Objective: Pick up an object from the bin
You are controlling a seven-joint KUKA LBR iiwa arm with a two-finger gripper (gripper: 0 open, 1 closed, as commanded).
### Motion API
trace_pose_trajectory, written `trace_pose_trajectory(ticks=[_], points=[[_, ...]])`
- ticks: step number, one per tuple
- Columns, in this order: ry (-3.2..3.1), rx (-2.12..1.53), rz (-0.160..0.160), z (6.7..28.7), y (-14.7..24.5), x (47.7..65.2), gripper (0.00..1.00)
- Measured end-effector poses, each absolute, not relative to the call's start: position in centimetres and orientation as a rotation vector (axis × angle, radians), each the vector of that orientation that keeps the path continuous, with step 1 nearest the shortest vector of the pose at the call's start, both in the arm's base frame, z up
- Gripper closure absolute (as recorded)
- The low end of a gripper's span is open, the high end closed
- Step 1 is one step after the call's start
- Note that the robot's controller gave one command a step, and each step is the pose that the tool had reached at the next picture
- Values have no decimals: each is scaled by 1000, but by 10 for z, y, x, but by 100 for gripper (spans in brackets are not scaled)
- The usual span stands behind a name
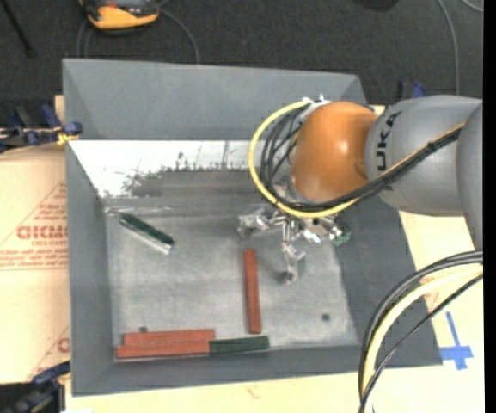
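The grey bin [84,256] has walls that slope down to a flat floor. Loose pieces tend to slide down them and stop against the edges, which probably explains the layout.

The arm [428,153] reaches in from the right and bends down over the right half of the floor. Its orange cover [329,149] and looped cables hide most of the wrist. The gripper [289,256] hangs below the cover, low over the floor. Whether it is spread or pressed together cannot be told, and nothing can be seen in its grasp.

Two long reddish-brown bars lie flat side by side along the near wall. A shorter dark green bar [240,345] lies end to end with the nearer one, on its right. Both sit tight in the corner between floor and wall, so they would be awkward to pinch.

A reddish-brown stick [252,291] lies in the open middle of the floor, pointing from the far side towards the near side. Its near end comes close to the dark green bar. It is just to the left of the gripper and has clear floor on both long sides, so it looks like the likeliest piece to pick up.

A green stick [146,231] with a pale edge lies at a slant near the far left corner, well apart from the gripper. A small dark speck [325,319] sits on the floor to the right.
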State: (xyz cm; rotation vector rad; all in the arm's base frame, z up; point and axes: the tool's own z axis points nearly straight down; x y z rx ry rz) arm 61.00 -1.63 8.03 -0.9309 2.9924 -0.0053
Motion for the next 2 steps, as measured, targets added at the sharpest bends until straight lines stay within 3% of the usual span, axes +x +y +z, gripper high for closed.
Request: trace_pose_trajectory(ticks=[1,2], points=[[2967,-1039,2,64,-17,630,0],[2699,-1600,1,71,39,571,100]])
